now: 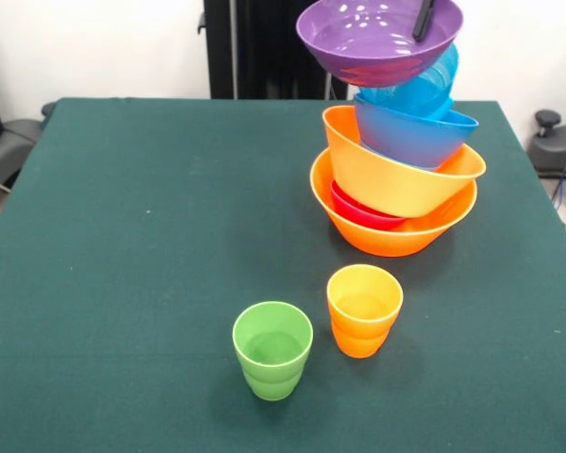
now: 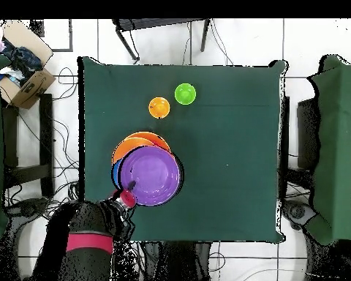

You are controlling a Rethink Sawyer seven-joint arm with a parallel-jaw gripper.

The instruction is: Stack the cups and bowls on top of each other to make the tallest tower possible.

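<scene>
The tower [image 1: 396,151] stands toward the far right of the green counter [image 1: 151,217] in the front view, and most of the building looks done. A large orange bowl [image 1: 389,231] forms the base, a small red bowl [image 1: 363,212] sits inside it, a second orange bowl [image 1: 396,179] tilts on top of that, then come blue bowls [image 1: 410,127] nested at a slant, and the wide purple bowl [image 1: 377,38] is over the pile. The whole stack leans, each layer sitting at a different angle from the one below. A dark finger of the pincer [image 1: 423,19] shows at the purple bowl's rim, on the side nearest the robot, reaching down into the bowl; in the overhead view the arm [image 2: 87,238] comes up from the bottom left to that same rim. Whether the pincer is pinching the rim or has let go cannot be told, since only one dark tip shows. Two cups are not yet stacked: the green cup [image 1: 273,349] and the orange cup [image 1: 363,310] stand upright on the counter near the front edge, just beside each other but apart, and well clear of the tower. A blue cup cannot be made out anywhere; it may be hidden among the blue bowls. What appears to be left is settling the purple bowl and then adding the two loose cups, which on so crooked a pile looks risky.
</scene>
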